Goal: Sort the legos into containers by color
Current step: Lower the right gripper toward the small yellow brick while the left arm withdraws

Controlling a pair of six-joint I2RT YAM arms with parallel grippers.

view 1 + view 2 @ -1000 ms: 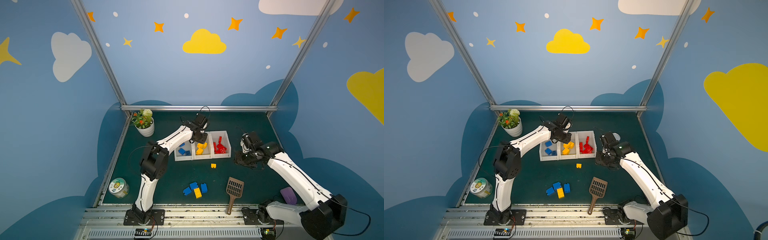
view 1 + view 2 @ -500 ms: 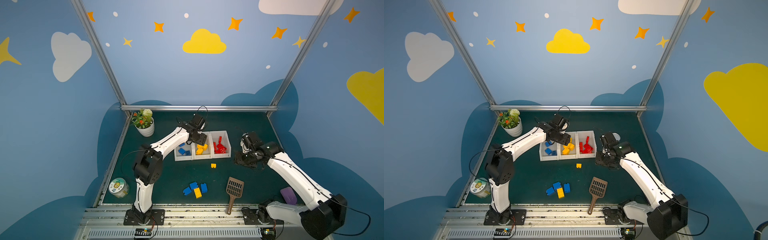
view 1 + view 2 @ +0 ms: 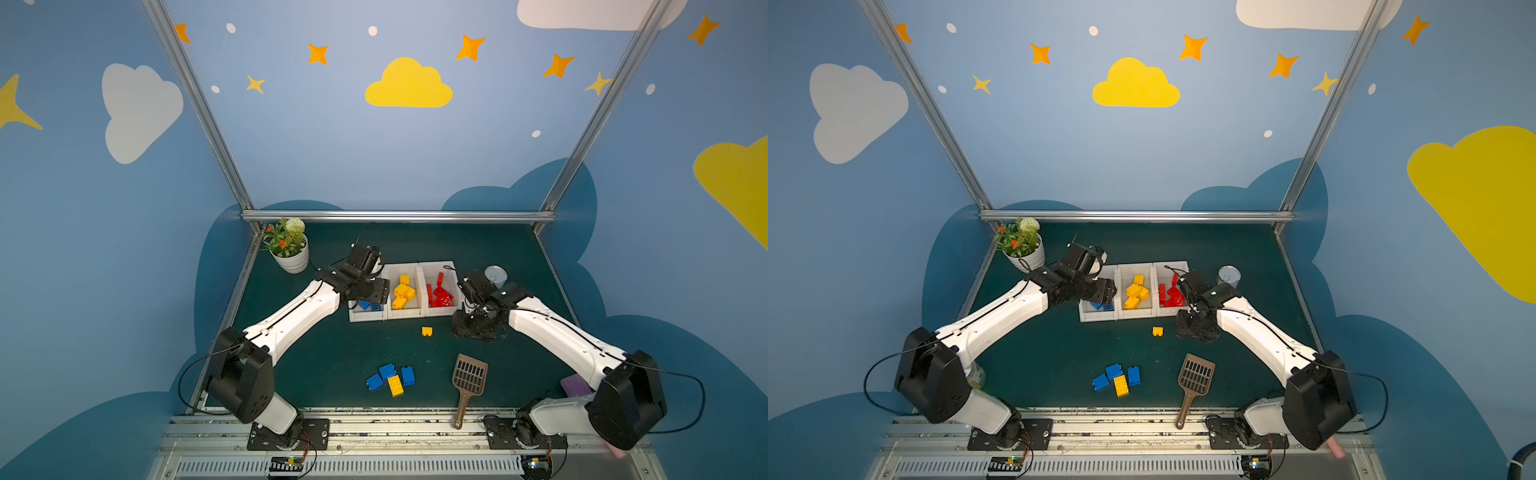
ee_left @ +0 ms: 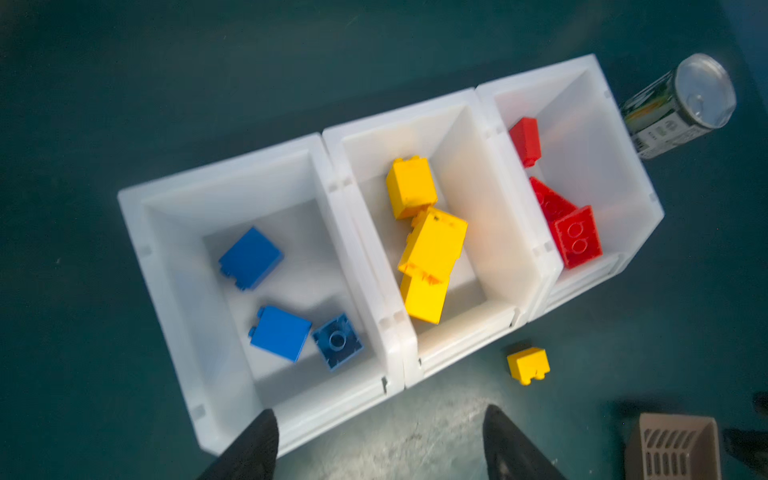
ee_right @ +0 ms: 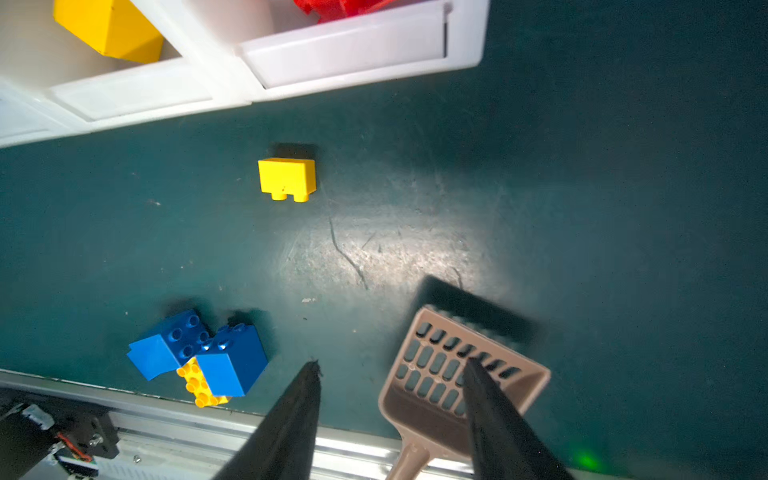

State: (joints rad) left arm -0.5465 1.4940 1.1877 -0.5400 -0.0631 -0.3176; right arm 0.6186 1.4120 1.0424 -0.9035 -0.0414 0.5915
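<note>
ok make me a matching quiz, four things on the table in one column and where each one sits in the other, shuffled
Things
1. lone yellow lego
2. brown slotted scoop
3. metal can
4. potted plant

Places
A. back left corner of the green mat
B. near the mat's front edge, handle reaching past it
C. at the right end of the white bins
D. on the mat just in front of the white bins

Pairs: 1-D, 2-B, 3-C, 4-A
</note>
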